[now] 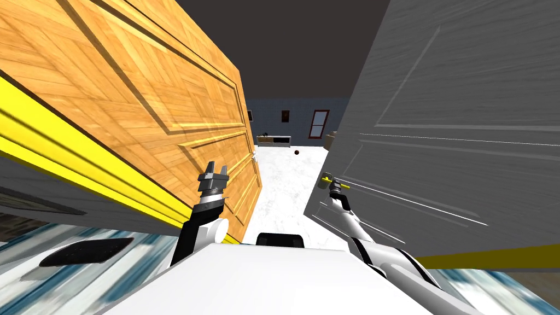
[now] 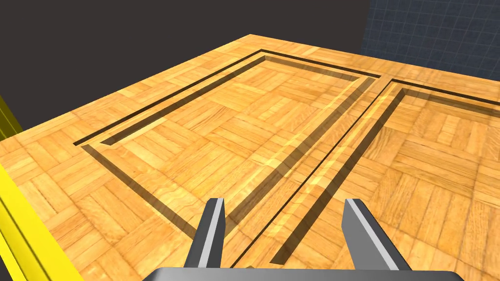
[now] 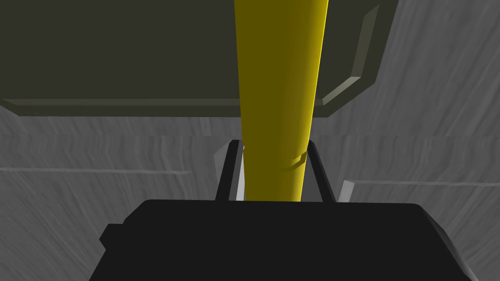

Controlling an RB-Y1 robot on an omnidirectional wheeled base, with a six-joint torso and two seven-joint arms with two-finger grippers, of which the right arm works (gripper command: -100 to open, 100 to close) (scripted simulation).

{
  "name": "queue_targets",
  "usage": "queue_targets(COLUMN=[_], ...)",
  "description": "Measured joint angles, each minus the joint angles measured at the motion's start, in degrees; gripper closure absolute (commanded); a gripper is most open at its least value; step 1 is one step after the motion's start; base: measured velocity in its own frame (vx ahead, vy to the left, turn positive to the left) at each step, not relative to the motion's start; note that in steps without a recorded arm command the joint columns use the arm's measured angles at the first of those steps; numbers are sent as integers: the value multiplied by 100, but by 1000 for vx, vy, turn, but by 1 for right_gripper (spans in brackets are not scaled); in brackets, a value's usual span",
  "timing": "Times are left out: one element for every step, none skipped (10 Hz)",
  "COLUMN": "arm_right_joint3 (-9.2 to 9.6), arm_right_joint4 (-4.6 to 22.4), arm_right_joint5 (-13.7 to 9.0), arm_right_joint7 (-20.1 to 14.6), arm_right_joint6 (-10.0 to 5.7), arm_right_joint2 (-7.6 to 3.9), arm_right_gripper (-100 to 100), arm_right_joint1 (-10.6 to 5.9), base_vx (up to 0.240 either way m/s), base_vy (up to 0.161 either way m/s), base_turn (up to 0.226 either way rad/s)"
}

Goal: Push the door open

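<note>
Grey door (image 1: 448, 109) stands on my right in the head view, angled away so a gap shows white floor (image 1: 290, 175) beyond. The right gripper (image 1: 328, 180) is at its yellow handle (image 1: 326, 176).

Left wrist view: the left gripper (image 2: 284, 201), spread wide and empty, faces the wooden door (image 2: 244, 122).

Right wrist view: the right gripper (image 3: 272, 146) is clamped on the yellow handle (image 3: 278, 73).

The opening looks partly done, and more pushing is probably needed.

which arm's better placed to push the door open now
Right: the right gripper is shut on the yellow handle of the grey door. The left gripper is open, facing the wooden door, holding nothing.
</note>
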Motion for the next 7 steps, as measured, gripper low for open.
queue_targets(arm_right_joint3=[0,-46,-44,-50,-49,-86,-105], arm_right_joint4=[110,153,273,289,362,362,462], arm_right_joint5=[1,-9,-6,-9,-16,-34,-43], arm_right_joint7=[-31,-41,-90,-110,-136,-119,-113], arm_right_joint6=[-55,-85,-144,-166,-194,-188,-223], arm_right_joint2=[-48,-67,-117,-132,-153,-147,-157], arm_right_gripper=[100,100,100,100,100,100,100], arm_right_joint1=[-52,-52,-72,-74,-80,-49,-83], base_vx=[144,166,68,98,160,168,194], base_vy=[36,56,22,1,0,-9,-9], base_turn=[-36,-55,-31,-33,-43,-44,-34])
